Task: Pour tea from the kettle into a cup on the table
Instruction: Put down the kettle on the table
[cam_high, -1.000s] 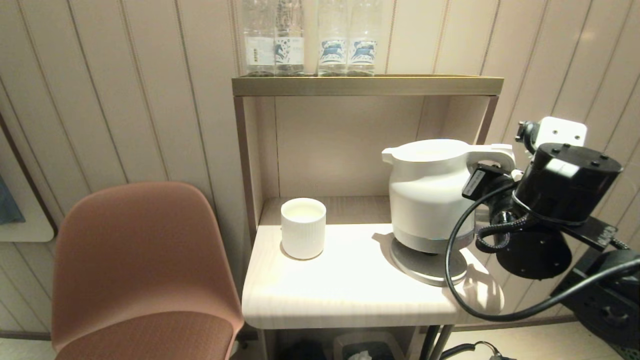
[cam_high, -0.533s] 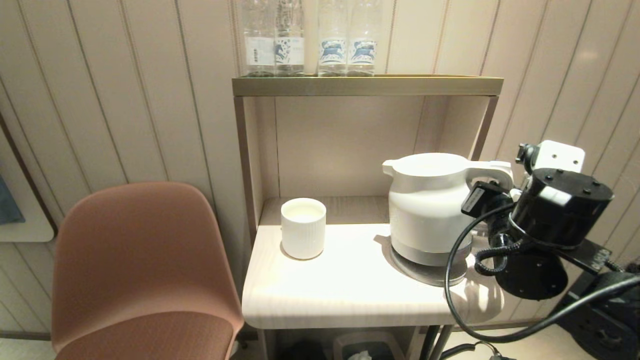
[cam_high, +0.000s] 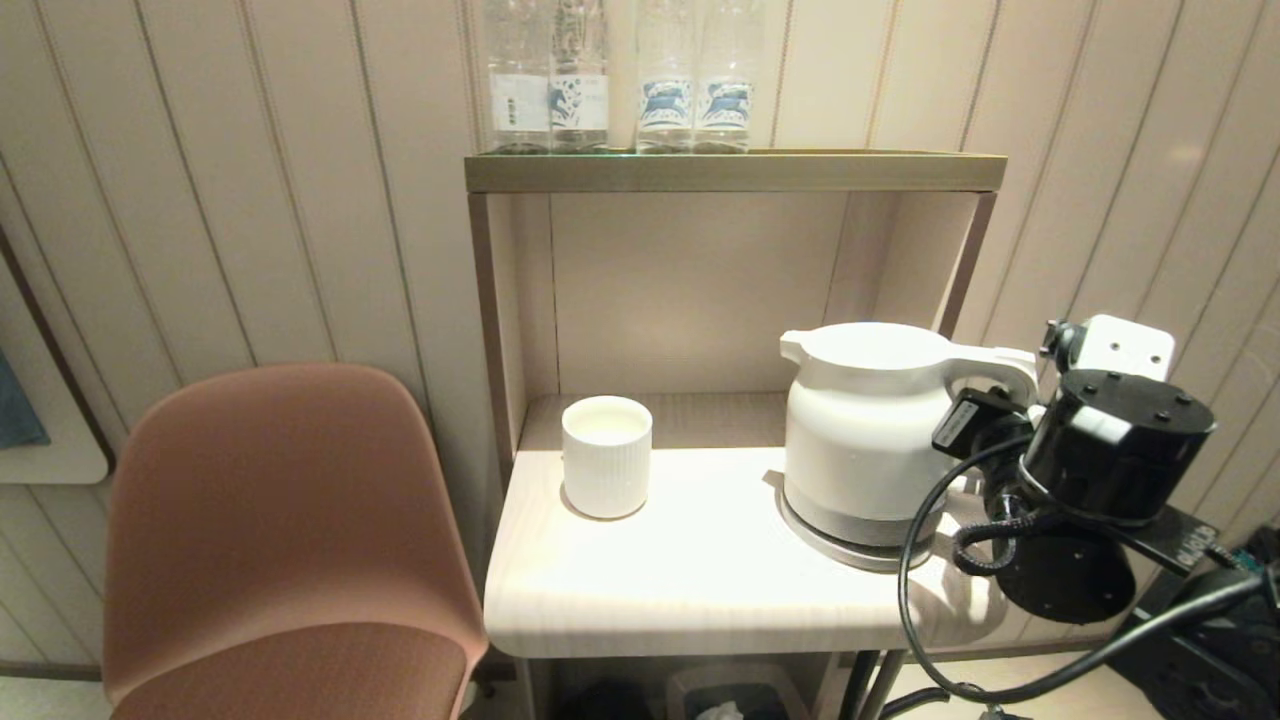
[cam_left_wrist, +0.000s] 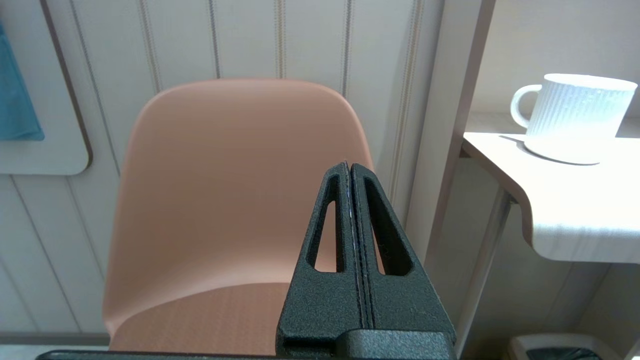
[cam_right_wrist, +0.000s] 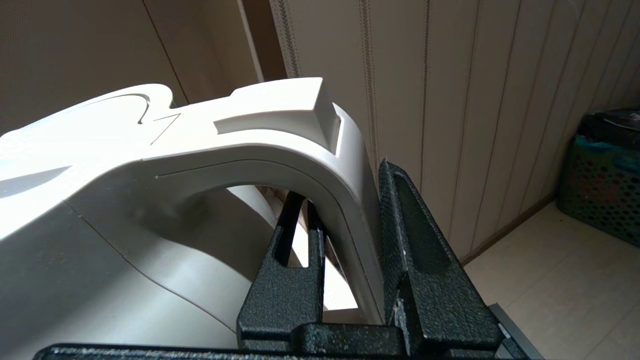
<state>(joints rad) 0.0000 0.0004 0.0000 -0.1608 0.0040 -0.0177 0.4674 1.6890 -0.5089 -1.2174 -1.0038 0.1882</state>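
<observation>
The white kettle (cam_high: 865, 430) stands upright on its round base (cam_high: 850, 552) at the right of the pale table (cam_high: 690, 595), spout pointing left. My right gripper (cam_right_wrist: 345, 200) is shut on the kettle's loop handle (cam_right_wrist: 280, 145), one finger inside the loop and one outside. In the head view my wrist hides those fingers. The white ribbed cup (cam_high: 606, 455) stands at the table's back left, well apart from the kettle. From the left wrist view the cup (cam_left_wrist: 575, 117) shows a small handle. My left gripper (cam_left_wrist: 349, 167) is shut on nothing, low before the chair.
A pinkish-brown chair (cam_high: 280, 530) stands left of the table. Several clear bottles (cam_high: 620, 80) line the brass-coloured shelf top (cam_high: 735, 170). My black cable (cam_high: 915, 600) loops over the table's right front corner. A bin (cam_high: 730, 695) sits under the table, and a green basket (cam_right_wrist: 600, 170) is on the floor.
The kettle, held above its base a second ago, has come down and slightly right with my right gripper and now rests on the base. The cup has not moved.
</observation>
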